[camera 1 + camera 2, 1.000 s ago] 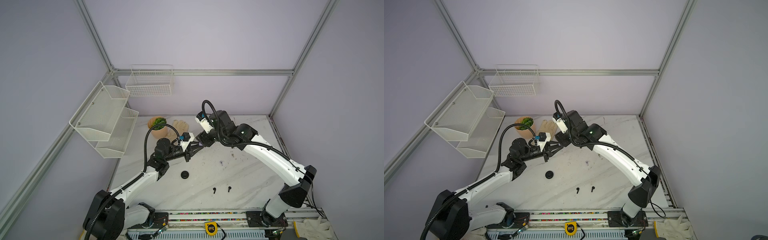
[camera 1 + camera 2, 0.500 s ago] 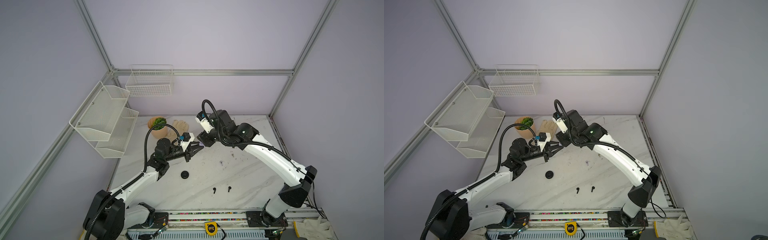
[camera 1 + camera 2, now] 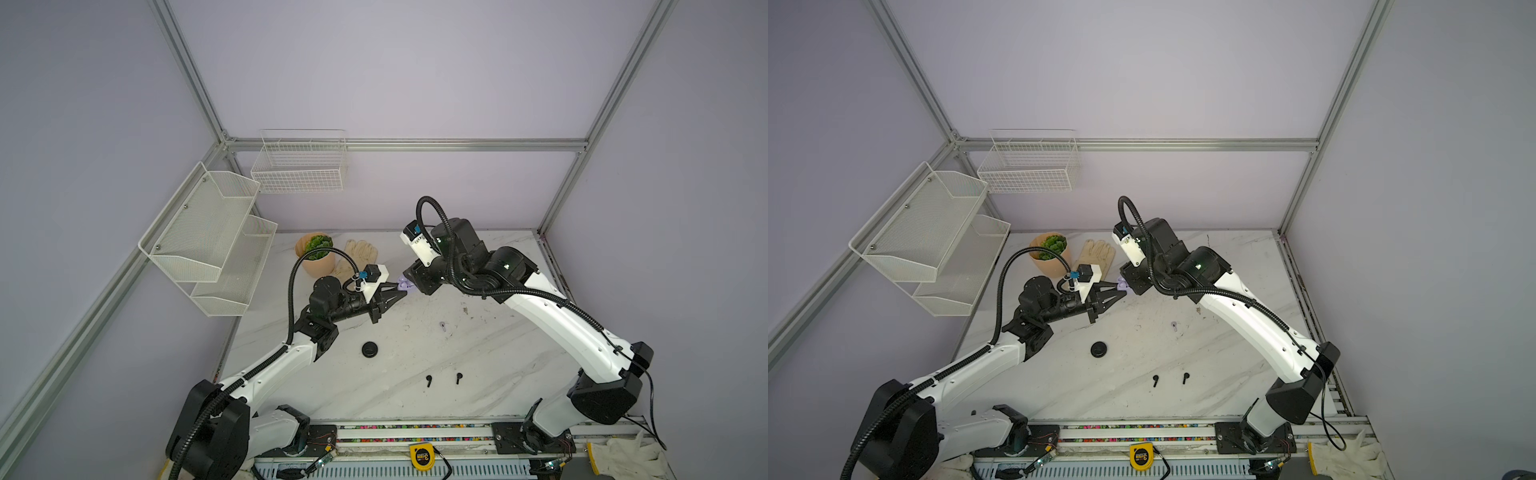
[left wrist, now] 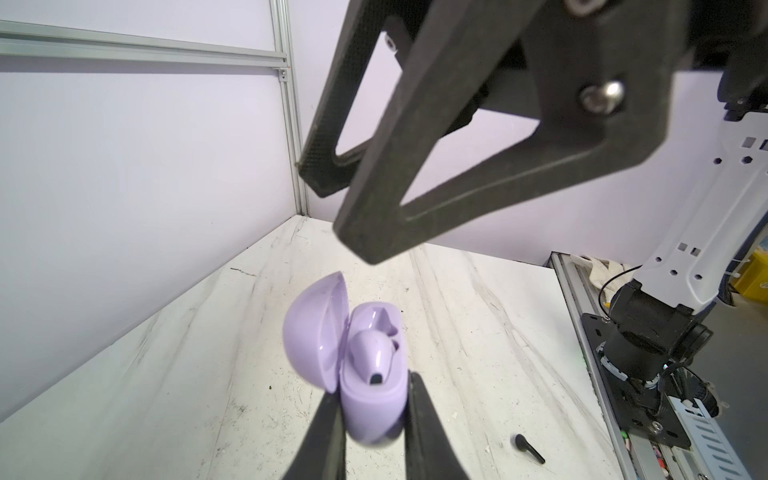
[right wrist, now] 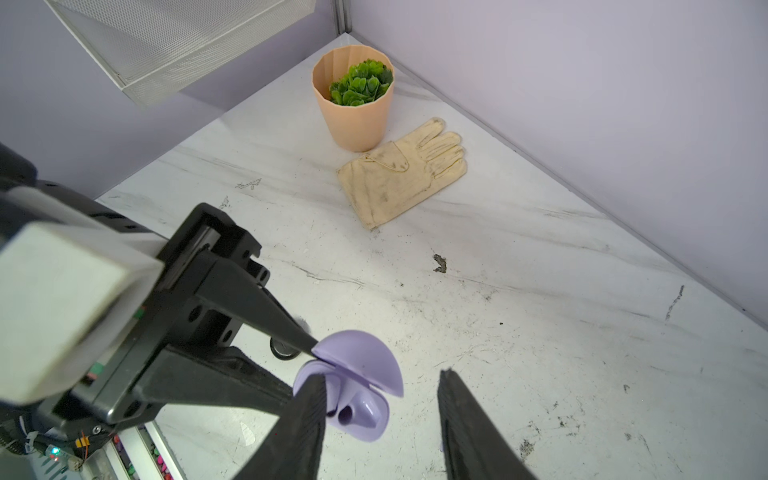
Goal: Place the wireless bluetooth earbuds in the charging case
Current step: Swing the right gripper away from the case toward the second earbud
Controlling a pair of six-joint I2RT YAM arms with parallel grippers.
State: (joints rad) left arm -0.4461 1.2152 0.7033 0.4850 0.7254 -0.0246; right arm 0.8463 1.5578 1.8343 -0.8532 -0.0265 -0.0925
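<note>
**Inspector:** Left gripper (image 4: 374, 386)?

**Assessor:** Fingers clamped on the base of the lilac charging case (image 4: 370, 419), which is held up off the table (image 4: 166, 395). The lid is open and swung to one side. One lilac earbud (image 4: 372, 349) sits in a socket, and the socket beside it shows its hollow.

**Inspector:** Right gripper (image 5: 381, 376)?

**Assessor:** Fingers apart, gripping nothing, close to the open case. One finger crosses in front of the case's rim; the other stands clear of it.

**Inspector:** The other earbuds?

**Assessor:** In both top views a loose lilac earbud (image 3: 443, 326) lies mid-table. A black earbud (image 3: 429, 380) and a second black earbud (image 3: 459, 377) lie apart nearer the front rail. The black case (image 3: 370, 349) is on the left arm's side.

**Inspector:** Clearances?

**Assessor:** Bare marble lies beneath both grippers. The glove (image 5: 403, 174) and plant pot (image 5: 353, 112) sit by the back corner, well apart from the held case, with the wall edge just beyond them.
</note>
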